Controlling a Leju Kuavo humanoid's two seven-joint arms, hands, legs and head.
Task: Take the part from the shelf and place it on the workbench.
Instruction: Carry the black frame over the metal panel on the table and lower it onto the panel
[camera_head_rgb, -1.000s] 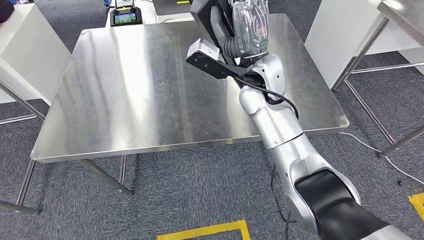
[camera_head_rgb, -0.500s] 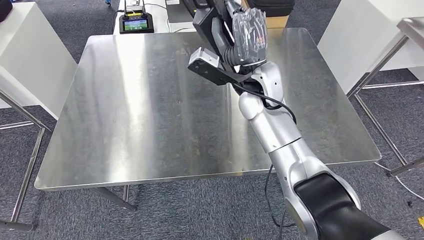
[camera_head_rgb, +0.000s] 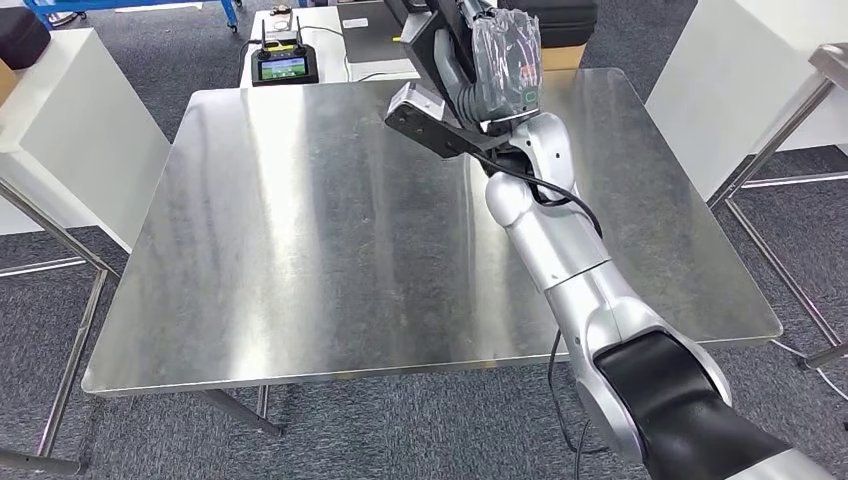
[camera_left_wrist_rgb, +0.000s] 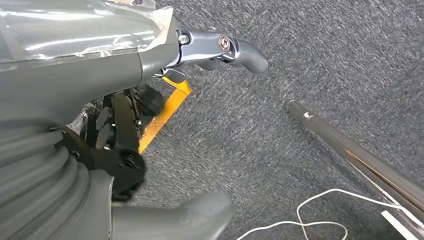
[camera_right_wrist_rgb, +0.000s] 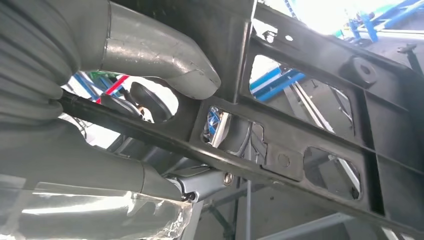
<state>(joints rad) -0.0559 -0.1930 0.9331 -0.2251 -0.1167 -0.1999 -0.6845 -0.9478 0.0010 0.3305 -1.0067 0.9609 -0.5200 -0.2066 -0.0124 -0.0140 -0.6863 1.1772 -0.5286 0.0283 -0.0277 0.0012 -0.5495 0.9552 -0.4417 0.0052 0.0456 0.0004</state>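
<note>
**Part held over the bench, not yet set down**

The right hand (camera_head_rgb: 500, 65) grips the black flat plastic frame part (camera_right_wrist_rgb: 320, 100), holding it above the far edge of the shiny steel bench (camera_head_rgb: 300, 240), probably ready for lowering. The left hand (camera_left_wrist_rgb: 150, 65) hangs over grey carpet, fingers apart, holding nothing.

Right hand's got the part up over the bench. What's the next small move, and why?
Probably lower the right hand toward the workbench before letting go: it grips the black part raised over the far edge, and bare steel lies just beneath and nearer.
</note>
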